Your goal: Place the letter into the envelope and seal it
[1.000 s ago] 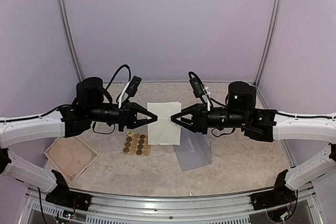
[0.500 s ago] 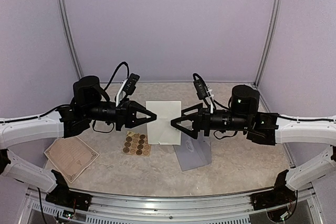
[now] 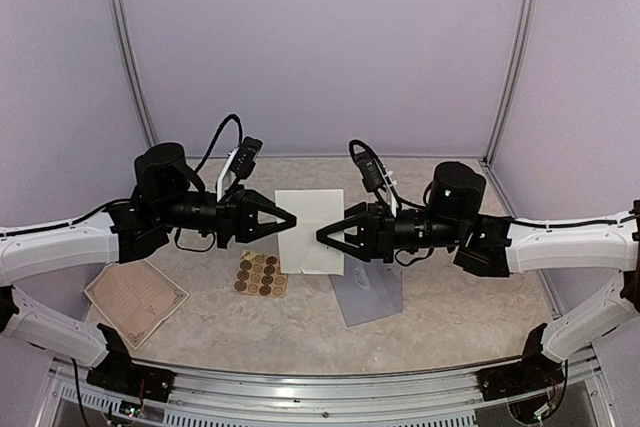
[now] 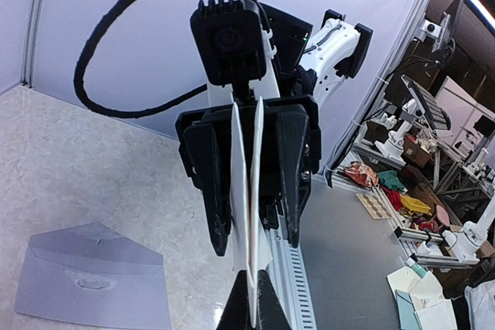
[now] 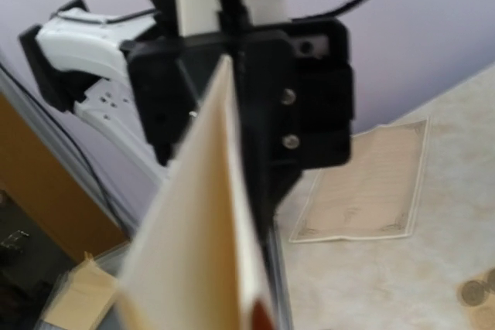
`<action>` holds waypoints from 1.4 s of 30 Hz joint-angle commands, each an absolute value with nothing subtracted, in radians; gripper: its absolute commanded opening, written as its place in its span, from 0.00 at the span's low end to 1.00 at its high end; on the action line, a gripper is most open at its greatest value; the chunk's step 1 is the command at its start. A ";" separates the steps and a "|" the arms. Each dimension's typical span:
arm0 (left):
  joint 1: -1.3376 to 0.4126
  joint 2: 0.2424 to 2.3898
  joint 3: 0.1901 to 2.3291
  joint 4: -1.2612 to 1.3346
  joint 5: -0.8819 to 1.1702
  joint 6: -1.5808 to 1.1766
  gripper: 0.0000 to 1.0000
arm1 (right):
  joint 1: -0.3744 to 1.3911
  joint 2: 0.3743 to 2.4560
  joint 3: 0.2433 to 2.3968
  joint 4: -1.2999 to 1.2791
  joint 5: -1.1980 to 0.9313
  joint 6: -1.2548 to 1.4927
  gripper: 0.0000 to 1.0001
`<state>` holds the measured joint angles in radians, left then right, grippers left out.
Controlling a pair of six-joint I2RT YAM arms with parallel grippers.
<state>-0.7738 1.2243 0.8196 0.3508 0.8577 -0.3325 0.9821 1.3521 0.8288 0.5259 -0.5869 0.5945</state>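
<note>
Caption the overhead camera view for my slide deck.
Left pincer grips the cream letter in mid-air, right pincer open around its opposite edge, envelope and sticker sheet lying below.

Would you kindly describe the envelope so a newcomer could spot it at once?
Look at the table, right of centre, beneath the right arm's hand. The envelope lies flat there. It is plain grey-lavender, unlike the tan sticker sheet and bordered card further left.
</note>
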 commanded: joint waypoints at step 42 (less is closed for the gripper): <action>-0.989 1.712 0.851 0.359 -0.007 -0.948 0.48 | 0.461 1.495 0.946 -0.419 -0.548 0.384 0.00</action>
<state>-0.9798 1.6558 0.7994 0.3038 -0.0597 -0.9119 0.4679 1.4487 0.8978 -0.3740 -0.5011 0.4248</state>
